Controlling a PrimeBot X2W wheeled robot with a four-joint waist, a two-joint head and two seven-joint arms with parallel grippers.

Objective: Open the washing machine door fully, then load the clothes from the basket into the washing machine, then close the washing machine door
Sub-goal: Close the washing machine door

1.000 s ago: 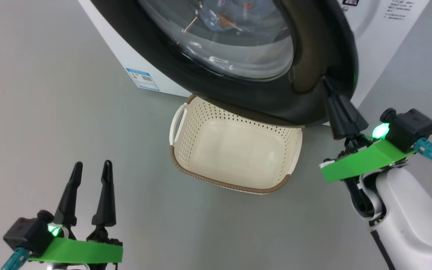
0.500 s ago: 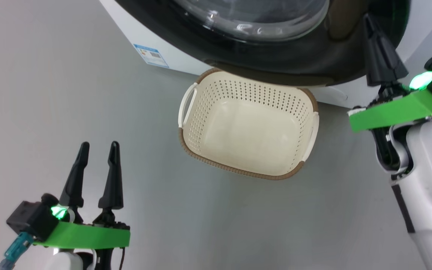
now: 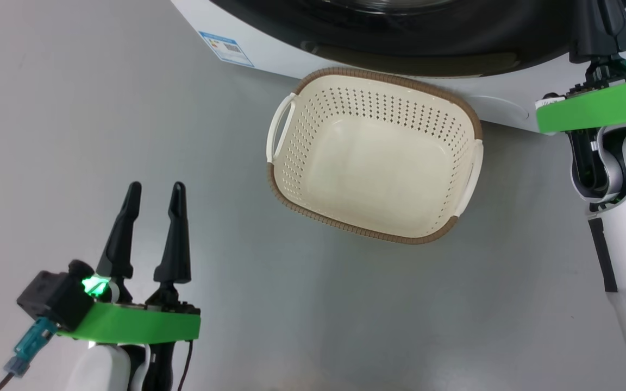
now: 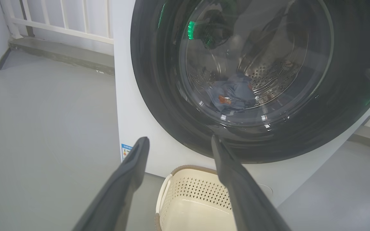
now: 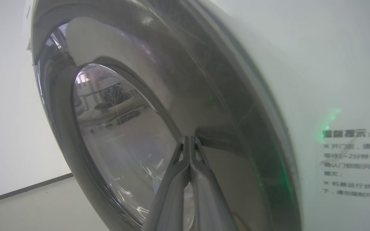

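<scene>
The cream basket (image 3: 378, 157) with a brown rim stands empty on the floor in front of the white washing machine (image 3: 269, 51). The glossy black washing machine door (image 4: 159, 96) lies flat against the machine's front. Through its glass I see the clothes (image 4: 231, 96), bluish fabric with an orange-brown print, in the steel drum. My right gripper (image 5: 189, 139) is shut, its tips touching the door's (image 5: 220, 106) black ring near the right edge. My left gripper (image 3: 155, 187) hangs open and empty left of the basket (image 4: 198, 199), well short of the machine.
Grey floor spreads all around the basket. A small blue label (image 3: 226, 48) sits low on the machine's front. A white railing (image 4: 59, 19) and a low ledge run behind the machine on the left. Printed text (image 5: 352, 163) marks the white panel beside the door.
The door has swung from over the basket back against the machine, my shut right gripper moving with it. The head view has shifted, and the basket's whole rim now shows. Left gripper unchanged.
</scene>
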